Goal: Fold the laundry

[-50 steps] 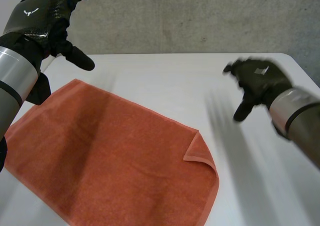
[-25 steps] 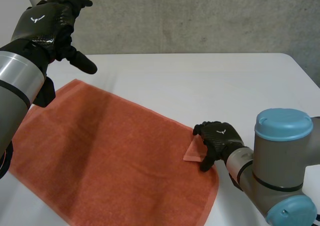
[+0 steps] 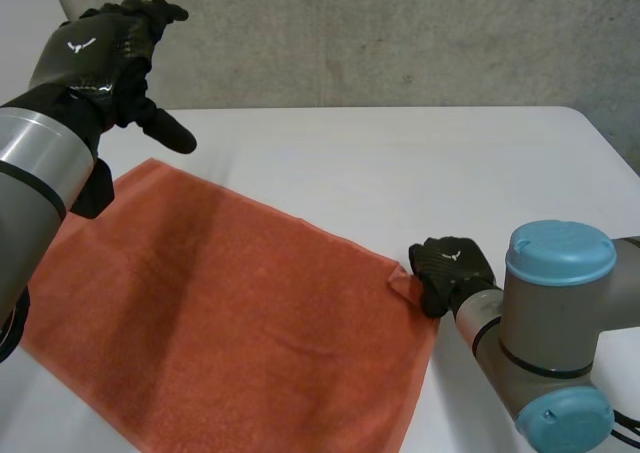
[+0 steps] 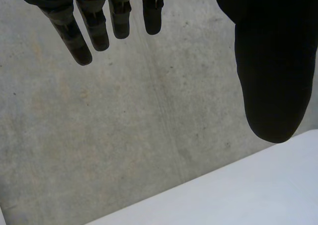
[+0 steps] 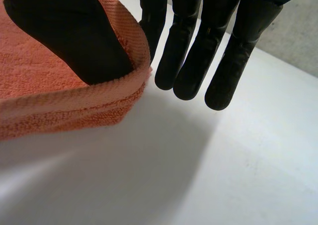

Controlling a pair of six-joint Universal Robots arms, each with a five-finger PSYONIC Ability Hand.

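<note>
Over at the left, the left hand hangs in the air above the far left corner of the orange towel, its fingers straight and spread wide, holding nothing. The towel lies flat across the white desk. At its right corner the right hand is low on the desk, thumb on the raised hem, pinching it against the nearest of its straight fingers.
</note>
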